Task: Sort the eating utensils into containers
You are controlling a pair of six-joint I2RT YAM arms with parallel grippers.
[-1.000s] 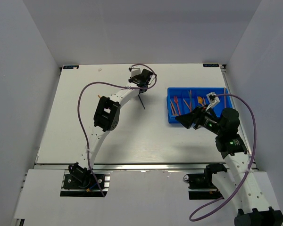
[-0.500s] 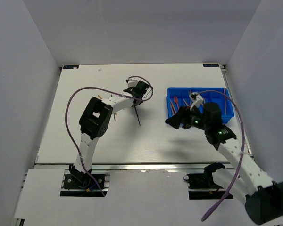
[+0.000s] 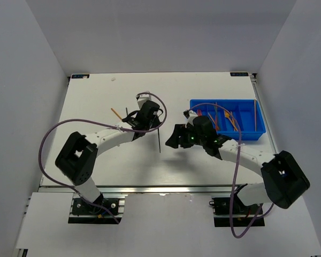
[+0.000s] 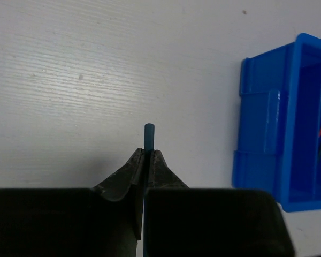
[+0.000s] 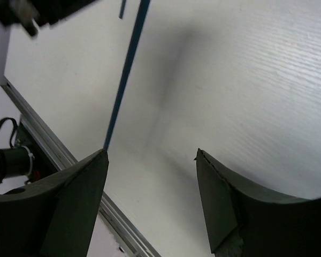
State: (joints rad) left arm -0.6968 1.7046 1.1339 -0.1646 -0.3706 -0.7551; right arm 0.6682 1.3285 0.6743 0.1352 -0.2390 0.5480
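Note:
My left gripper (image 3: 151,121) is shut on a dark blue chopstick-like stick (image 3: 158,139) that hangs from it above the table's middle. In the left wrist view the stick's tip (image 4: 148,134) pokes out just beyond the shut left gripper (image 4: 148,153). My right gripper (image 3: 171,142) stands open and empty just right of the stick, and the stick (image 5: 125,69) runs past its left finger (image 5: 80,187) in the right wrist view. The blue container tray (image 3: 230,100) at the right holds orange and red utensils (image 3: 232,122). An orange stick (image 3: 116,113) and a dark stick (image 3: 127,113) lie on the table left of my left gripper.
The tray's near corner (image 4: 267,128) shows at the right of the left wrist view. White walls enclose the table on three sides. Purple cables (image 3: 155,99) loop above both arms. The metal front rail (image 5: 48,139) lies below my right gripper.
My left gripper has carried the blue stick from the back of the table toward the middle. My right gripper has swung left, away from the tray, and down beside the stick.

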